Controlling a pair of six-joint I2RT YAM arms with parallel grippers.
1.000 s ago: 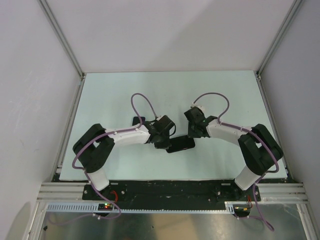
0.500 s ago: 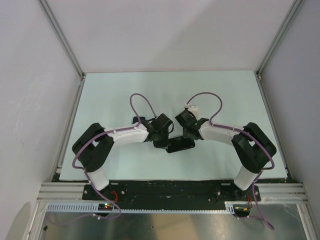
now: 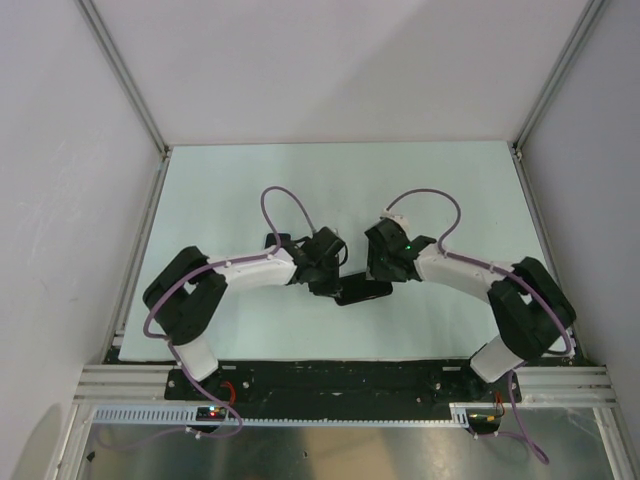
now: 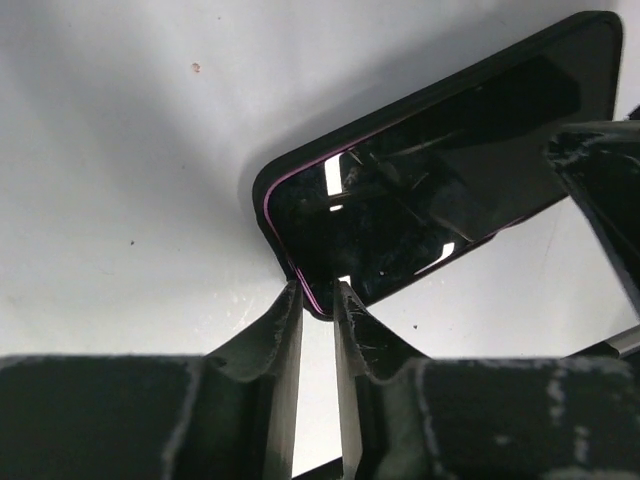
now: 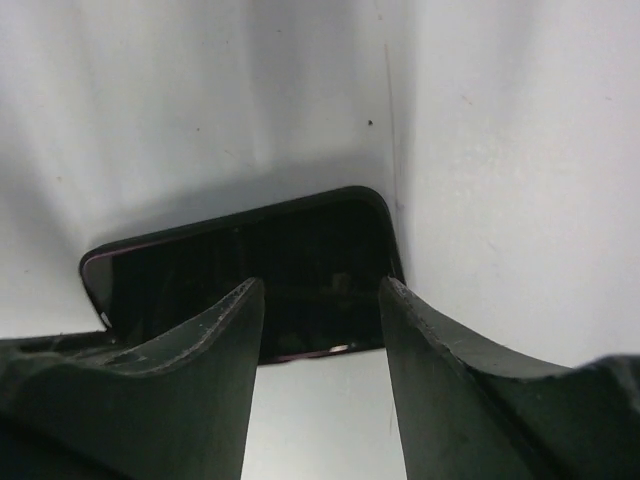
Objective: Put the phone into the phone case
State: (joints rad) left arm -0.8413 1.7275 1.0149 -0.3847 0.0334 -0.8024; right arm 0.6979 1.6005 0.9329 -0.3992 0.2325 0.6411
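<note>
Phone [image 3: 362,292] lies flat on the table [image 3: 250,180], screen side dark and glossy, between the two wrists. A thin purple line runs round its corner rim. I cannot make out the phone case as a separate thing, so I cannot tell whether the phone is seated in it.

Change noted: both jaws are letting go compared with a second ago.
- Left gripper [image 4: 318,300]: was fully pinched, now parted by a narrow slit. Its tips sit at the phone's near corner, and nothing looks clamped.
- Right gripper [image 5: 320,295]: was nearly closed, now spread wide. Its fingers straddle the phone's other end without pressing on it.
- In the overhead view the right wrist is still over the phone's end.

My reading: a press or pinch on the phone's ends is finished and both arms are releasing. If the rim is the case lip, the fit may be near done. Check corners before retreating.
</note>
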